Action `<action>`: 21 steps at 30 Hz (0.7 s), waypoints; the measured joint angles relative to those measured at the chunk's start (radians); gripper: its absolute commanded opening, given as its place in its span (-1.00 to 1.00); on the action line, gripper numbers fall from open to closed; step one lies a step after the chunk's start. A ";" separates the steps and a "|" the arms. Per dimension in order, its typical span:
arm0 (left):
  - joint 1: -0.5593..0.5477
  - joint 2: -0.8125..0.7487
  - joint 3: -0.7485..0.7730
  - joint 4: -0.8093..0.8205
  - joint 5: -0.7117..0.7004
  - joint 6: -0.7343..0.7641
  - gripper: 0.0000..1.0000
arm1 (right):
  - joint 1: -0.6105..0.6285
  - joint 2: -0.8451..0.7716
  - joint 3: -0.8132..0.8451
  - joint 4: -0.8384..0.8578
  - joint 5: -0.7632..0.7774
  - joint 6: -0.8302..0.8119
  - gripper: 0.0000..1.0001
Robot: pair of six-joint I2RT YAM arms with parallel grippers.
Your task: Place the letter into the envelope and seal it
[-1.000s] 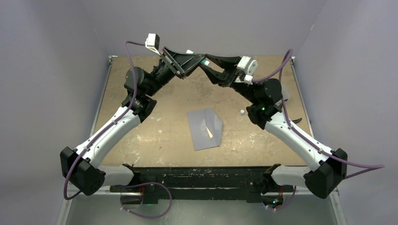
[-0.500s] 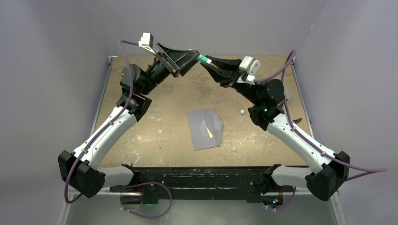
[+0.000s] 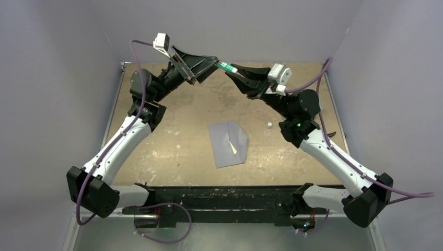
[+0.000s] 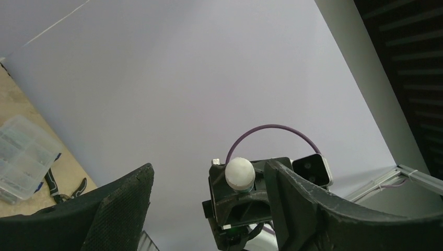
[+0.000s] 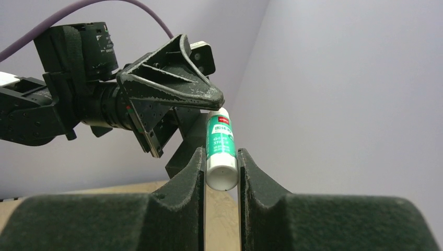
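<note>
Over the far edge of the bench (image 3: 172, 151), the right gripper (image 3: 233, 72) has its jaws closed on a green-white glue stick (image 5: 221, 149). The left gripper (image 3: 211, 63) holds its jaws wide around the stick's white end. The envelope (image 3: 224, 152) lies mid-bench, well apart from both, with a sliver of the letter (image 3: 233, 147) showing on it. A small white cap (image 3: 269, 125) lies near its right.

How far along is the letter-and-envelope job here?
Done: the letter is tucked into the envelope, only a cream sliver showing. In hand: the right gripper is shut on a glue stick raised over the table at its far side; the left gripper stands open at its tip. Left: gluing and sealing the envelope, which looks open.
</note>
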 measured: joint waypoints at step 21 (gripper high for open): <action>0.000 0.019 0.000 0.051 0.073 -0.078 -0.59 | 0.000 0.008 0.000 -0.085 -0.057 -0.035 -1.00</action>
